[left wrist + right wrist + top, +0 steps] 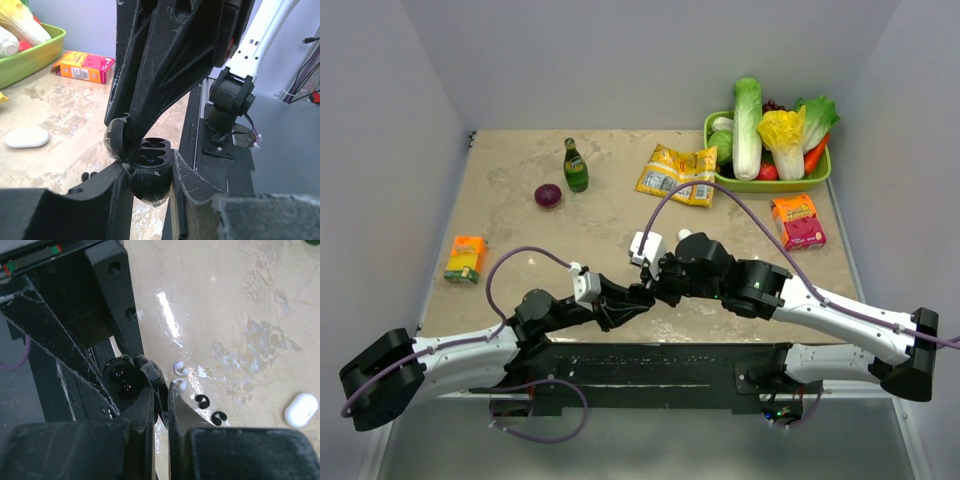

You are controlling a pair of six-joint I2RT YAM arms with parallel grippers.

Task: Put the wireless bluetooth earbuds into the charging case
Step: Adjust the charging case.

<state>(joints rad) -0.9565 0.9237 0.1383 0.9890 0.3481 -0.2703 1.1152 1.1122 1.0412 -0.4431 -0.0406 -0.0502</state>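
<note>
Black glossy plastic fills the gap in my left hand: its fingers are partly closed and clamped on the two long sides of a dark open case, whose wells face up and are uncovered. I judge it stiff and light, so this low side grip suits it and leaves the top clear. Right against it is my right hand, fingers drawn almost together with only a sliver between them. A small dark lump sits at their tips beside the wells, and I cannot tell whether I am holding it or merely touching it. Just beyond those tips, on the marbled table, lie the two white earbuds, close to each other, the nearer one just beside my right finger. They look tiny, feather-light, hard and slick, the sort that squirts out of a hard pinch. I would take one across its fattest part with the very fingertips and squeeze gently. Near them lie two black curled pieces. Farthest off, well apart, the white charging case rests on the table, apparently closed
</note>
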